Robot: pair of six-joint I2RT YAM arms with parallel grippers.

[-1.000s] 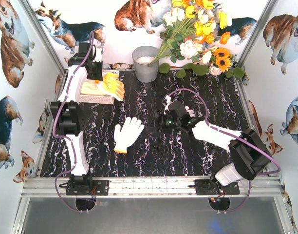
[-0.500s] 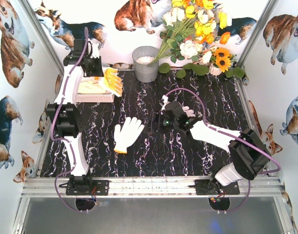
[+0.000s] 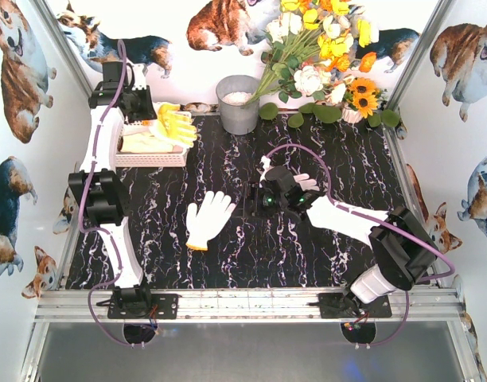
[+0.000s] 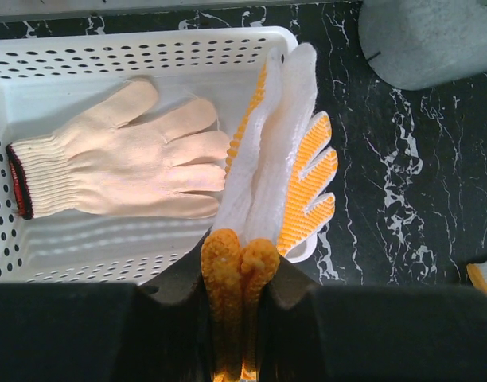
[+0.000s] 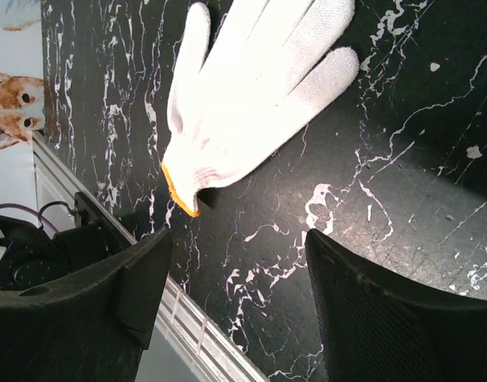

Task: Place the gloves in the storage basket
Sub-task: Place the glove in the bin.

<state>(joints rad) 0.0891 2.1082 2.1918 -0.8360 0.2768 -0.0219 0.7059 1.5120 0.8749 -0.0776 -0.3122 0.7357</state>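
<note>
The left jaws pinch tight on a yellow dotted glove [image 4: 287,171]. The glove hangs over the 3 o'clock rim of the white basket [image 4: 108,48], which sits at 10 o'clock on the table [image 3: 227,263]. A cream glove [image 4: 124,163] lies flat inside. The right jaws are spread wide with nothing in them, at 3 o'clock from a white glove [image 3: 208,219] that lies on the table.

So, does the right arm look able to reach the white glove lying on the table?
Probably yes: the right gripper is open, and only bare tabletop lies between it and the white glove.
</note>
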